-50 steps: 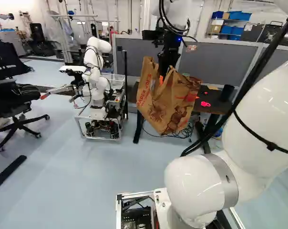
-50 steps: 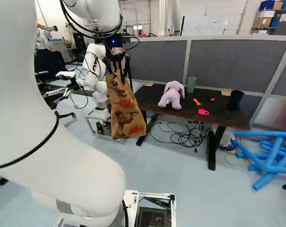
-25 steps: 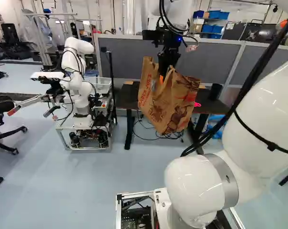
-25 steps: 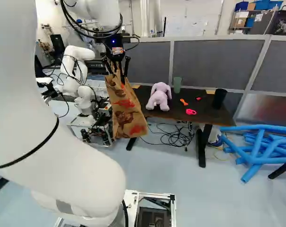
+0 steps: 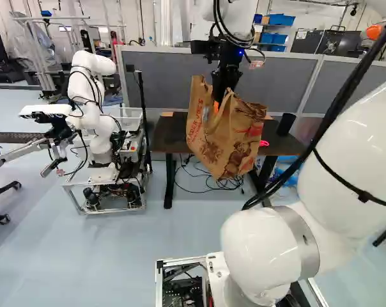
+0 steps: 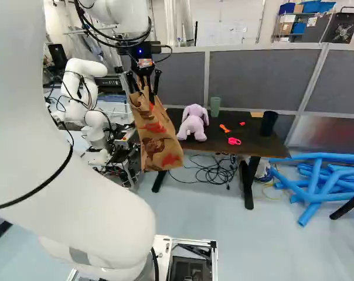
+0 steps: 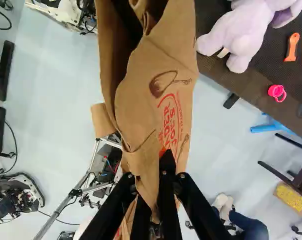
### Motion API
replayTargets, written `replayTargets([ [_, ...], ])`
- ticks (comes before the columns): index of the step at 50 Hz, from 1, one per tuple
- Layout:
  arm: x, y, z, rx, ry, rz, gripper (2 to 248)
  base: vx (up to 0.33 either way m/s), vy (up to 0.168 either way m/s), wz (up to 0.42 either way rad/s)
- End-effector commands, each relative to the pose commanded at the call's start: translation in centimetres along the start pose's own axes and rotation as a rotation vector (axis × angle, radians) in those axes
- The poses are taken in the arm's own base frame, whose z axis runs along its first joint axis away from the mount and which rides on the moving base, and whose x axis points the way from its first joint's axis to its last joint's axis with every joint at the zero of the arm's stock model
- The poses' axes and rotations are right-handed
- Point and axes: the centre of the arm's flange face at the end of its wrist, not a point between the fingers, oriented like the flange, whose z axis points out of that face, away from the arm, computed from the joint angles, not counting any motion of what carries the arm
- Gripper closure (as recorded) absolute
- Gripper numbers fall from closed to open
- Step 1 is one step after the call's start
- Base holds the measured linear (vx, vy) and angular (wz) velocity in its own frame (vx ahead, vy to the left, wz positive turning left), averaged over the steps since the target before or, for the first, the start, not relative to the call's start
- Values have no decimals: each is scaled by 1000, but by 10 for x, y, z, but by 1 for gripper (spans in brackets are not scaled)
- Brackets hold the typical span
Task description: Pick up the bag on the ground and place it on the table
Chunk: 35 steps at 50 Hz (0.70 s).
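High over the floor, my gripper (image 5: 223, 89) holds the brown paper bag (image 5: 228, 142) by its top, and the bag hangs tilted below it. In the wrist view the gripper (image 7: 153, 175) is shut on folded paper of the bag (image 7: 158, 95), which stretches out ahead of the fingers. The dark table (image 6: 253, 133) stands beyond and to the right of the bag in the right base view; the bag hangs in front of the table's near left part, apart from its top as far as I can tell.
On the table are a lilac plush toy (image 6: 193, 122), a green cup (image 6: 215, 106), a black cup (image 6: 268, 123), a pink item (image 6: 234, 141) and an orange one (image 6: 224, 128). Another robot (image 5: 94, 109) stands left of the table. Blue tubes (image 6: 317, 181) lie at the right; grey partitions (image 6: 247, 79) rise behind.
The base has moved, turning right and nearing the table, so the scene has shifted left in both base views. The bag has stayed in the gripper, and the arm keeps its pose.
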Motion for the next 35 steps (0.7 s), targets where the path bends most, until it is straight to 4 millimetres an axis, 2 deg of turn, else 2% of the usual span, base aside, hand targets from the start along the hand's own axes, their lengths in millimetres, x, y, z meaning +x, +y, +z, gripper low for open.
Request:
replayTargets([
  [35,0,0,0,0,0,0,229,133,67,-24],
])
